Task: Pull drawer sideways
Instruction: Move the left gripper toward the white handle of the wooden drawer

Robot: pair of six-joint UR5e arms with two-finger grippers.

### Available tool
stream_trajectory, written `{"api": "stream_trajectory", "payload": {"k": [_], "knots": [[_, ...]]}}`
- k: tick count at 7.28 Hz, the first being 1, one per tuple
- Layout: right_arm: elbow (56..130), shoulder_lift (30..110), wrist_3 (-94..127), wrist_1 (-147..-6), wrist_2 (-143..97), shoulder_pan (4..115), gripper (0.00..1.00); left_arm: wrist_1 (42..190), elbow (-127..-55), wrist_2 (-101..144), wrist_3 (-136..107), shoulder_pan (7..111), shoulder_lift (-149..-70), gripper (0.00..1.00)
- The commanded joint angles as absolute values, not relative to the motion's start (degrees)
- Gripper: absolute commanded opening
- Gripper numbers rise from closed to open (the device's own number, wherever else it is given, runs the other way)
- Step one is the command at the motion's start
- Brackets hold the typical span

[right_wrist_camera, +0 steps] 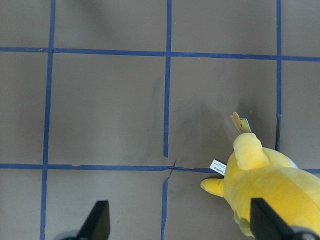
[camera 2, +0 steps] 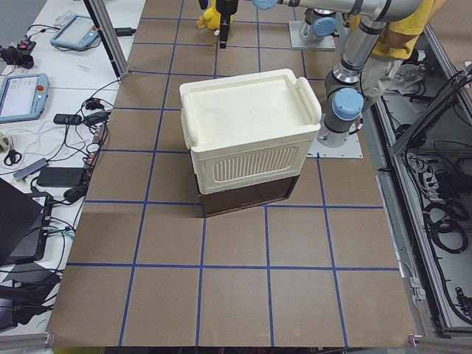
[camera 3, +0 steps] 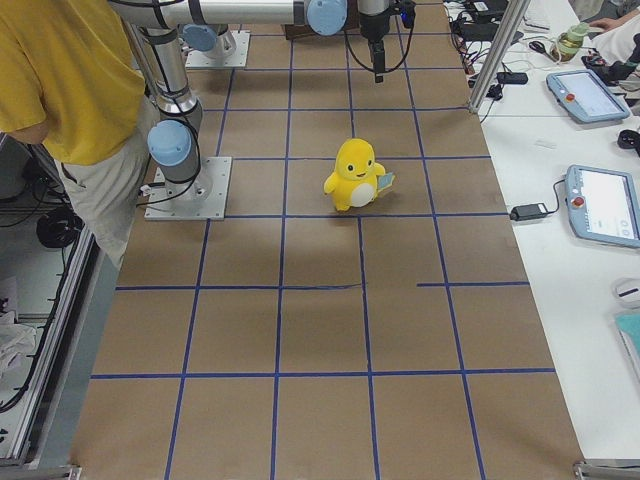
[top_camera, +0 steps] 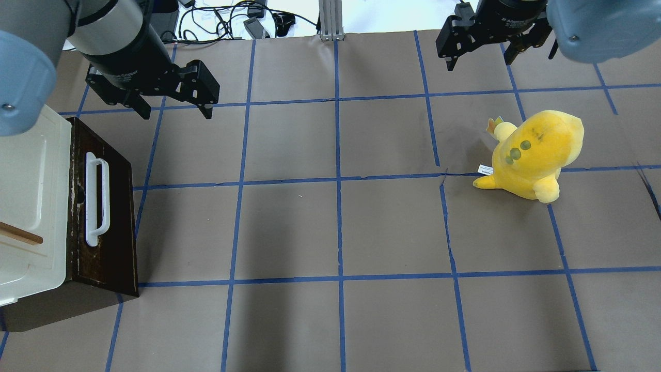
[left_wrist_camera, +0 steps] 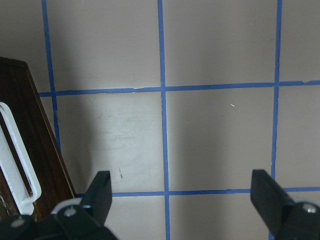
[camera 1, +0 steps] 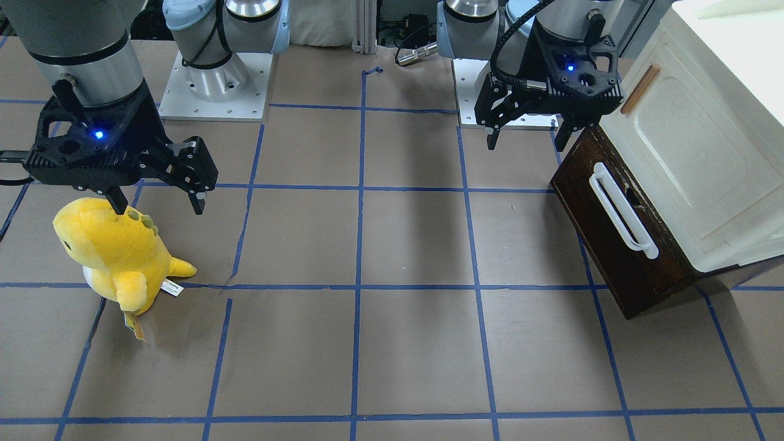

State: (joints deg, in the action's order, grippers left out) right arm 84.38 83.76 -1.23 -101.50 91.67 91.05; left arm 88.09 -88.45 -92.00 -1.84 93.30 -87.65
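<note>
Closest to the lens on the left wrist cam are the black fingers (left_wrist_camera: 100, 192) of the left gripper (left_wrist_camera: 182, 195). Its jaws are spread wide with nothing between them, hanging over the brown paper-covered worktop with its blue tape grid (left_wrist_camera: 215, 140). Off to the side there's the dark brown wooden-fronted drawer (left_wrist_camera: 42, 145) with its long white bar handle (left_wrist_camera: 22, 150), clear of the jaws.

Right wrist cam: the right gripper (right_wrist_camera: 180, 220) has its jaws spread and empty too, with a yellow plush toy with green spots on its back (right_wrist_camera: 270, 187) showing by one finger.

Overhead cam: the drawer sits at the worktop's left edge under a cream plastic cabinet (top_camera: 31, 196), front facing the right edge. The plush stands near the right edge, well apart from the drawer.
</note>
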Motion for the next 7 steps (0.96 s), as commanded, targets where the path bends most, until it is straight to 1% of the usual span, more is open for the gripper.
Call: {"api": "stream_trajectory", "payload": {"k": [1,7], "knots": [[84.4,83.8,-1.2,-101.5,91.7,91.1,1.00,88.3,-88.4,-92.2,-1.8,93.3,-87.5,1.00],[84.4,83.8,-1.2,-101.5,91.7,91.1,1.00,88.6,-90.1,-92.2,-5.3,93.4,-88.3,1.00]]}}
